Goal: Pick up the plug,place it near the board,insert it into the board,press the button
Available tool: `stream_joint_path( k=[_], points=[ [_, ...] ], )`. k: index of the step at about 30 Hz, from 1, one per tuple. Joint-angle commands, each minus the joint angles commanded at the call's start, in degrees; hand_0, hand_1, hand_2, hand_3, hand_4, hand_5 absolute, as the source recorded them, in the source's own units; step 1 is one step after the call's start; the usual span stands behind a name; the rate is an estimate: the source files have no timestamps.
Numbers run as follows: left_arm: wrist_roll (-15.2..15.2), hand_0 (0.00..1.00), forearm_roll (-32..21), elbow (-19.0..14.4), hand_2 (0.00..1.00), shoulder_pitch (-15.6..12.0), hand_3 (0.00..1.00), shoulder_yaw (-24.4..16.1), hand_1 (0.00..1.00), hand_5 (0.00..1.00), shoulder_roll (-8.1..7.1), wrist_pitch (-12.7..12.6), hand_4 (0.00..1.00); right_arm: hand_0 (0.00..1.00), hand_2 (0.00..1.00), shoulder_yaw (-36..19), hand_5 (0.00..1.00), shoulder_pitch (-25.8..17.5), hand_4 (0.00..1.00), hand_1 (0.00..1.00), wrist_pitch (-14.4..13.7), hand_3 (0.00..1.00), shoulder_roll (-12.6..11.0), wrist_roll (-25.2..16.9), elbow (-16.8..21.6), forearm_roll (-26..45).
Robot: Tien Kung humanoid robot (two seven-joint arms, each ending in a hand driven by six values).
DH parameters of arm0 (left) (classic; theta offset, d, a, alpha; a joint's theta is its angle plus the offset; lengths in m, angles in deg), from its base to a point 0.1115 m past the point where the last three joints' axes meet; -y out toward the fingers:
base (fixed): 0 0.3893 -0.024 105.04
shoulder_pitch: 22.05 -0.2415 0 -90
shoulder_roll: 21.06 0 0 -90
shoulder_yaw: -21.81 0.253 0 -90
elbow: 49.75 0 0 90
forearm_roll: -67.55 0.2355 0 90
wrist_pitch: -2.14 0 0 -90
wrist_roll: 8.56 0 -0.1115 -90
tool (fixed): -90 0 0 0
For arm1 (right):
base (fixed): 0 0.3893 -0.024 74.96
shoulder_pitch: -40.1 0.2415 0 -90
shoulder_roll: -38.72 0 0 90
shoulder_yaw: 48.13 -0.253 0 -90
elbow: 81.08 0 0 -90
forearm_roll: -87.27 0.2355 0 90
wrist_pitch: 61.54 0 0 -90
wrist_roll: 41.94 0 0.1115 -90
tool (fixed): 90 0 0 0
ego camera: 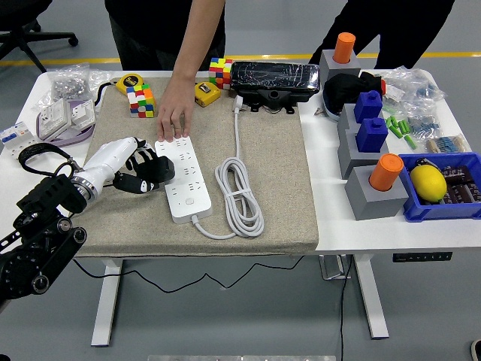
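1. Power strip (183, 180): white, flat on the beige mat (278, 180), its cable (239, 192) coiled just to its right.
2. Plug (164, 168): black, at the strip's left edge over the upper sockets; seating cannot be told.
3. Left hand (135, 167): just left of the strip, fingers curled around the plug.
4. Person's hand (173, 113): at the strip's far end, fingertips pressing down on it.
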Motion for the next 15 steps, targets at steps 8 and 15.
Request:
stream_joint_path(
  k=[8,15],
  points=[
    [0.01,0.382,-0.4,0.19,0.342,0.84,0.512,1.44,0.455,0.002,-0.86,0.34,0.757,0.828,0.789,0.32,0.998,0.14,0.998,0.803,-0.03,0.806,-0.14,-0.07,0.0,0.37],
    [0.05,0.381,-0.64,0.27,0.343,0.95,0.512,1.88,0.461,0.002,-0.83,0.81,0.757,0.829,0.789,0.26,0.998,0.1,0.998,0.803,-0.05,0.806,-0.17,-0.07,0.0,0.43]
  ],
)
